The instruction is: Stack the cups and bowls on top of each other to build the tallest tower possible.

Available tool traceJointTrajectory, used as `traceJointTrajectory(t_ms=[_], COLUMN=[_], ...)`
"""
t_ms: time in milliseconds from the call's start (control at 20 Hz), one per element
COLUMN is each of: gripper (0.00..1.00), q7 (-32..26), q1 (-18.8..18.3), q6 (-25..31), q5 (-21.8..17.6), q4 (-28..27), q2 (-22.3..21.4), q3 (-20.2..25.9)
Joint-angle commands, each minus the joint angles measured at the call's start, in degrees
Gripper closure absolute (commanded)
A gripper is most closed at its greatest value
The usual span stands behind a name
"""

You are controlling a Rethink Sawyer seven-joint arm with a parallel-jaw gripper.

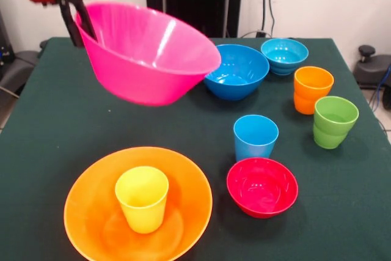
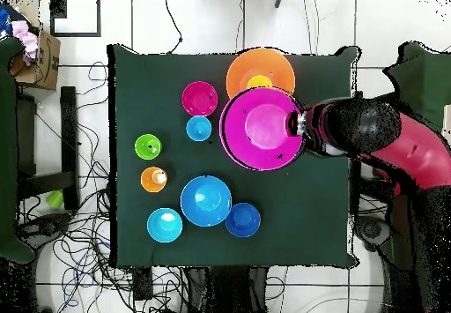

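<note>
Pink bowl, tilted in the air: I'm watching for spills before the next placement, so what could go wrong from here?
1. The pink bowl hangs tilted from the gripper at its rim, so it may slip or swing.
2. It must land clear of the narrow yellow cup, standing in the orange bowl; too close, it could tip the cup.
3. The blue cup and red bowl stand nearby and could be knocked if it falls.

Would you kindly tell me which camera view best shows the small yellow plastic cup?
The front view: the small yellow plastic cup stands upright and fully visible inside the large orange plastic bowl. In the overhead view only a sliver of the cup shows, beside the raised large pink plastic bowl.
</note>
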Motion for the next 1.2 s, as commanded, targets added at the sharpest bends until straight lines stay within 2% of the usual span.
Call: traceJointTrajectory(t_ms=[50,250,500,650,850,1000,1200], gripper=[1.00,1.00,1.00,1.00,1.00,1.00,1.00], q7=[3.06,3.63,3.07,1.83,-0.14,-0.60,-1.96], q1=[3.17,3.18,2.49,2.44,2.45,2.26,2.32], q6=[-2.88,-5.39,-4.28,0.71,5.33,6.48,8.14], q5=[-3.11,-2.50,-0.93,-0.75,-1.71,-1.26,-0.97], q4=[-5.74,-4.23,-3.61,-6.66,-11.63,-12.92,-17.80], q2=[6.67,6.63,5.70,4.88,5.98,6.29,8.69], q3=[0.76,1.08,1.96,1.77,1.50,1.94,3.10])
